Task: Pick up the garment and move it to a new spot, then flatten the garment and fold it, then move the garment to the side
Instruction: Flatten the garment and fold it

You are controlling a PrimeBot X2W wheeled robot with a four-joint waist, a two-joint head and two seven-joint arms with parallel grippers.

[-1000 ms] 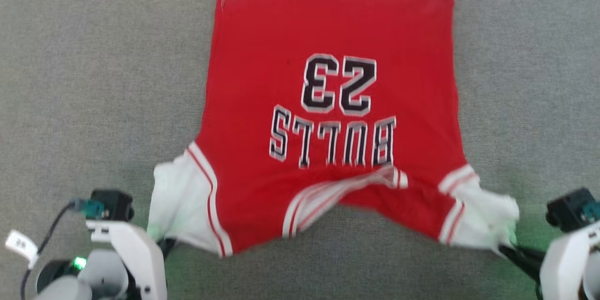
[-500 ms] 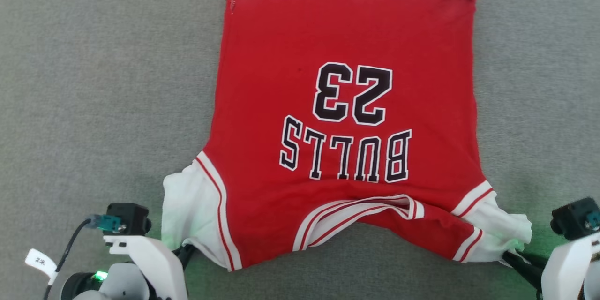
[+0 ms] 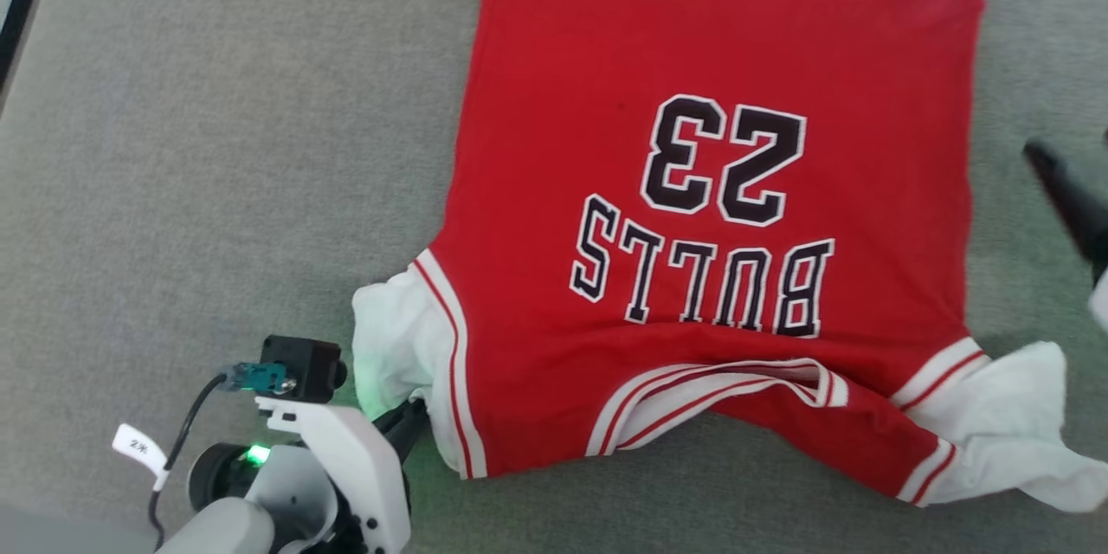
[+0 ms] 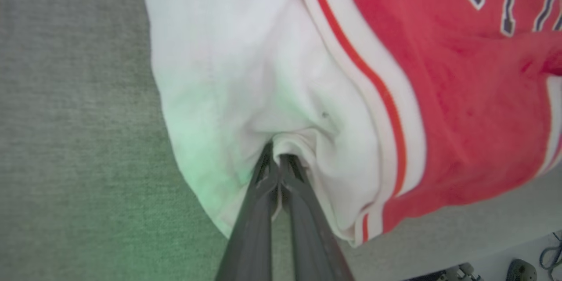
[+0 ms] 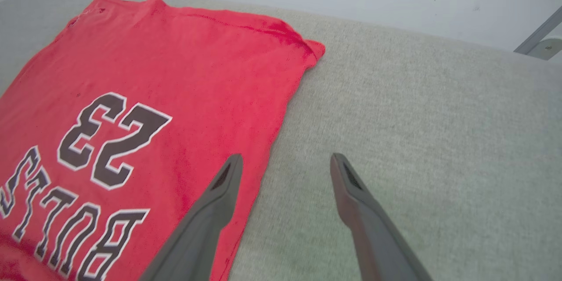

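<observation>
Dark fingers of the left end effector [image 4: 276, 158] are pressed together on a puckered bit of the white left sleeve [image 4: 228, 74], near its cuff edge, low over the bench [image 3: 216, 147]. The right end effector [image 5: 286, 158] has its fingers spread wide with nothing between them. It hangs above the grey cloth of the bench just beside the side edge of the garment [image 5: 175, 66], and one finger overlaps the red edge in the wrist view.

The garment [image 3: 692, 35] lies spread on the bench with its print facing up, the collar trim [image 3: 718, 381] toward the robot and the hem on the far side. The body panel looks mostly smooth. The right sleeve [image 3: 1013, 415] is crumpled and skewed outward, and the collar area is rippled.

This looks like the flattening step, with folding not yet begun. The next move probably calls for the right end effector to come down on the rumpled right sleeve or the side edge. It would pinch only the top layers and draw them outward against the left hold, so the shoulder line goes taut before any fold.
</observation>
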